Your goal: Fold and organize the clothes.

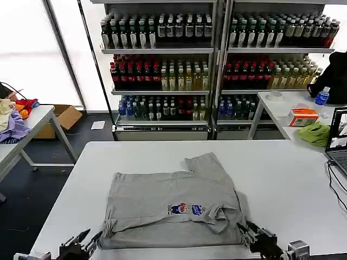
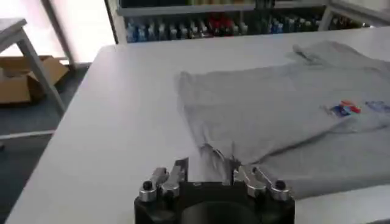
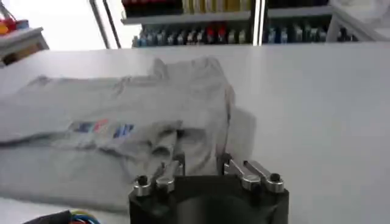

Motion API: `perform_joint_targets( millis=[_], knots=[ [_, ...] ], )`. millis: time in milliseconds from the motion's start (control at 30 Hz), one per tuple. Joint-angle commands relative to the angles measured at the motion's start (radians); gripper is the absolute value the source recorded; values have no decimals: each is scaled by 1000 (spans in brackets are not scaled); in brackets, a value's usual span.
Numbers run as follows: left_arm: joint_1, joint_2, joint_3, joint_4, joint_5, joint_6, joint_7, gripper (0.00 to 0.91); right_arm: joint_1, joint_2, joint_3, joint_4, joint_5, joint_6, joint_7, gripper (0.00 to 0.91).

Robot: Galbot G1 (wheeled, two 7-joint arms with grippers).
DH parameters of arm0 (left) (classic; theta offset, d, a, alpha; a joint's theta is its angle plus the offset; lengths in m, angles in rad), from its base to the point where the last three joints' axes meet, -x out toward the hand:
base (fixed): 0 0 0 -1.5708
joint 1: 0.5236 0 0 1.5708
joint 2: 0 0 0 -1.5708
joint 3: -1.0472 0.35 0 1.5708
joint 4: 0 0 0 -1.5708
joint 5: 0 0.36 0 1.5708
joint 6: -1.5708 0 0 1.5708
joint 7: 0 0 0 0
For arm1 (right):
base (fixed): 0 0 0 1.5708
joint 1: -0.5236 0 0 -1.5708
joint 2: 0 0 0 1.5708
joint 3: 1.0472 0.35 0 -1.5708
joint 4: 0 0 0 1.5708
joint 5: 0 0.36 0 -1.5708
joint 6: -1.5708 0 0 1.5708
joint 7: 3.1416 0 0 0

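One grey shirt (image 1: 172,208) is laid partly folded at the middle of the white bench (image 1: 282,179), long axis running 9 to 3 o'clock, one sleeve pointing to 1 o'clock. Its small chest print (image 1: 187,208) cannot be read. The left claw (image 1: 87,241) at 7 o'clock and the right claw (image 1: 250,234) at 5 o'clock are seen parted at the shirt's near corners, nothing gripped.
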Motion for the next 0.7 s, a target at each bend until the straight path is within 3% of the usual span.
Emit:
perform_joint_targets(
  millis=[33,167,333,500,700],
  knots=[
    [-207,114,-57,73,-70,1,66,907,242,-26,11,-51,57,-17,-27,907],
    [-385,169,65,222,-81,0,134,907,505,-26,-117,-227,17,-47,-57,907],
    [-673,234,272,442,-80,-2,222,907,857,10,-352,-554,-56,-52,-166,907],
    [-861,233,437,627,-69,-4,253,907,1046,89,-474,-825,-77,-51,-199,907],
    [-1009,195,565,750,-51,-10,255,907,1194,169,-553,-1024,-114,-45,-216,907]
  ],
)
